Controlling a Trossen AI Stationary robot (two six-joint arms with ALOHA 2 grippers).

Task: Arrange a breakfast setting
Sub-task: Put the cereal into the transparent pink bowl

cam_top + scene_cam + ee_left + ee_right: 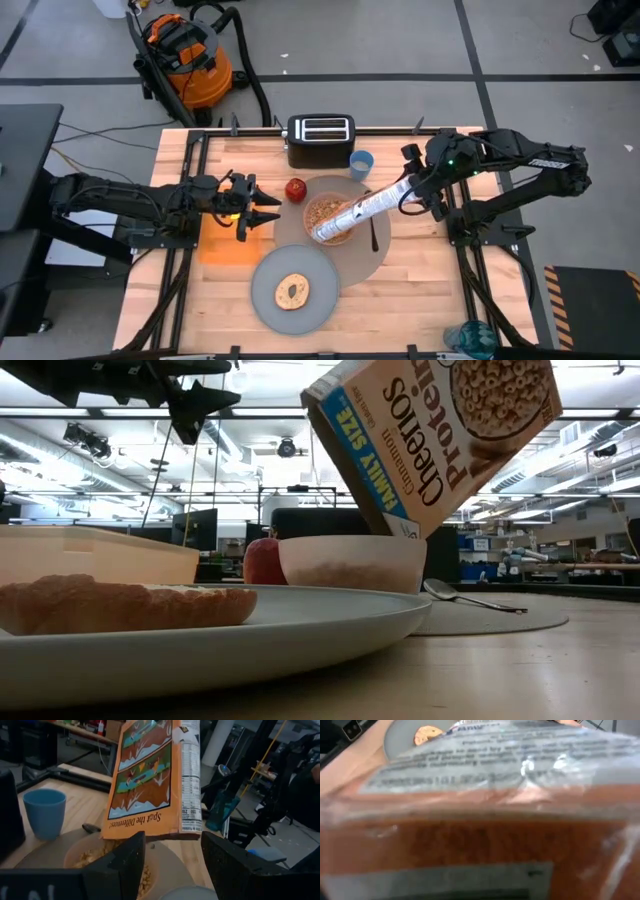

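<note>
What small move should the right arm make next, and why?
Probably tip the cereal box back upright. The right gripper holds it tilted, mouth down over the pink bowl, which already shows cereal. The left gripper waits open beside the apple.

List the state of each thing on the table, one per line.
Cereal box: tipped mouth-down over the bowl, held by the right claw.
Bowl: upright on the placemat, cereal inside.
Bagel: flat on the plate.
Spoon: lying on the placemat beside the bowl.
Apple: upright, untouched.
Cup: upright.
Left claw: open, empty, above the table.
</note>
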